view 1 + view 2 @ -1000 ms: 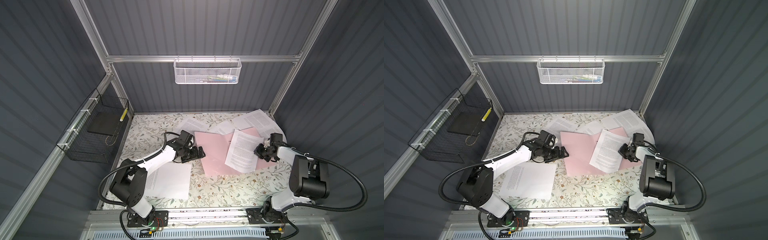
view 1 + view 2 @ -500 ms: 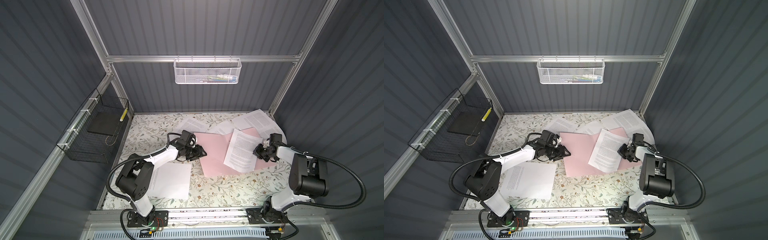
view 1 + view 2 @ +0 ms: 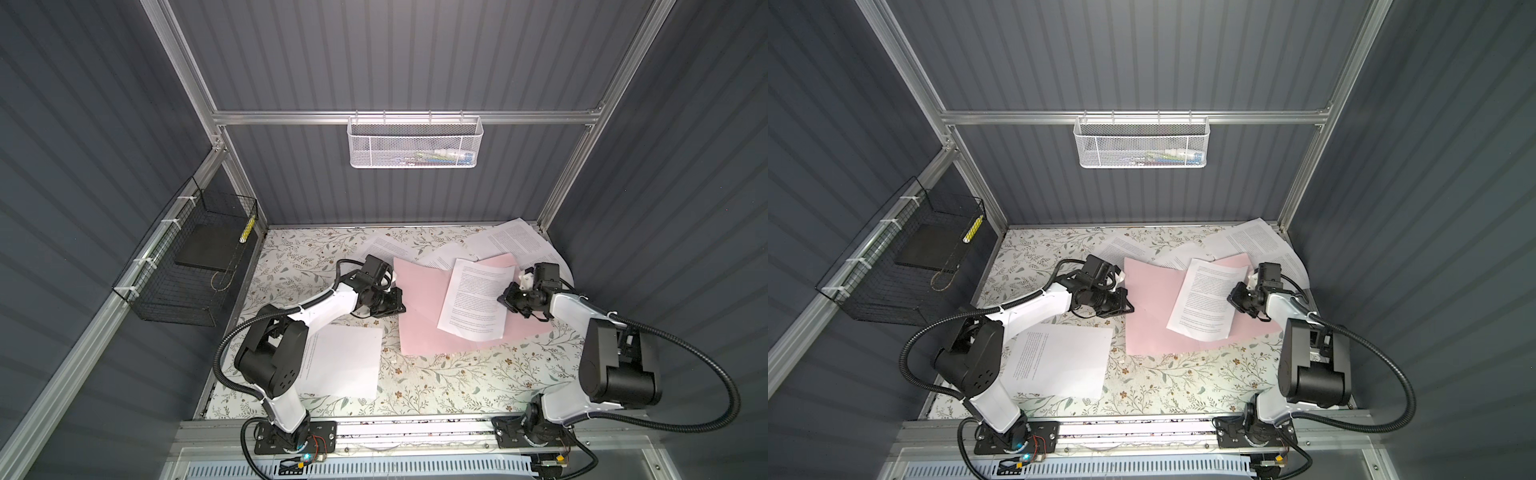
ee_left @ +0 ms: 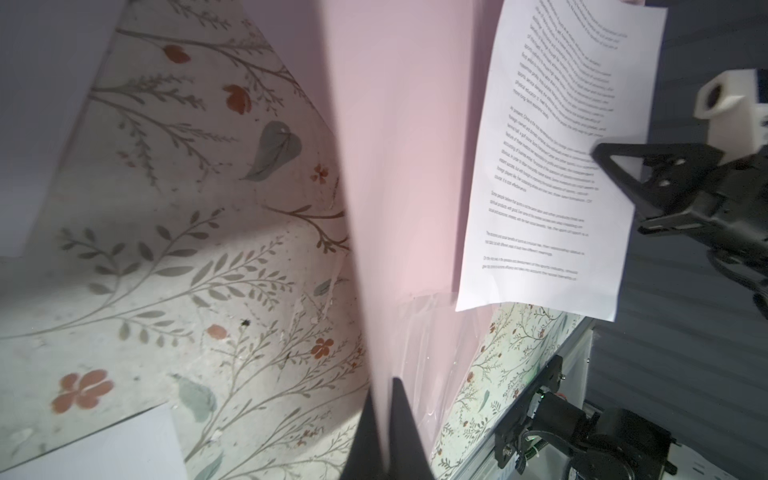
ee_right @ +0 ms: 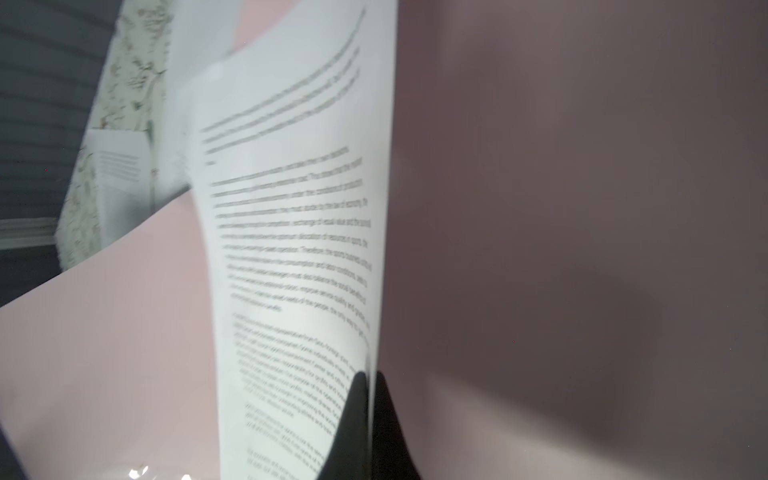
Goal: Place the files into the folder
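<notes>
Left wrist view: the left fingers (image 4: pixel 401 428) are pressed together on the edge of the pink folder (image 4: pixel 395 166), whose thin pink cover runs out from between them over the floral surface (image 4: pixel 187 270). In both top views these fingers meet the folder (image 3: pixel 419 324) (image 3: pixel 1148 320) about midway along its left edge. The folder lies opened out on the middle-right of the surface, toward the back. The right fingers (image 5: pixel 355 424) are clamped on the edge of one printed sheet (image 5: pixel 291 208); the right wrist view shows it close and blurred, with pink folder on both sides of it. From above, the right fingers (image 3: pixel 505 298) grip this printed sheet (image 3: pixel 473 299) (image 3: pixel 1204 299) at its right edge, and it lies slanted across the folder's right half. Whether it rests on the folder or hangs just over it cannot be told. Of the other files, a front sheet (image 3: pixel 345 361) lies flat near the front left, partly under the left arm and apart from the folder. The back sheets (image 3: pixel 519 243) are spread along the back, from behind the left gripper to the back right corner, some reaching under the folder's far edge. A white mesh basket (image 3: pixel 415 143) hangs on the back rail. A black wire basket (image 3: pixel 183 282) on the left wall holds a flat black slab (image 3: pixel 203 249).
</notes>
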